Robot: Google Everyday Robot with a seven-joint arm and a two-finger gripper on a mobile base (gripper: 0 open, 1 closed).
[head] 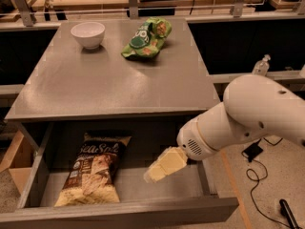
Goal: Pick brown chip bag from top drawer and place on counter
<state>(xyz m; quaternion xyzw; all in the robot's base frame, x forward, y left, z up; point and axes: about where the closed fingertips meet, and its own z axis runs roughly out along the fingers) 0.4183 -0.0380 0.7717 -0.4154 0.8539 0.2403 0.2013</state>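
The brown chip bag (93,175) lies flat in the left half of the open top drawer (119,213), its "Sea Salt" end towards the back. My gripper (163,166) hangs over the right half of the drawer, pointing down and left, about a hand's width right of the bag and not touching it. The white arm (248,116) reaches in from the right. The grey counter (95,80) spreads above the drawer.
A white bowl (88,34) stands at the counter's back left and a green bag (145,38) lies at its back middle. Cables (259,175) trail on the floor at the right. A wooden box (14,161) sits left of the drawer.
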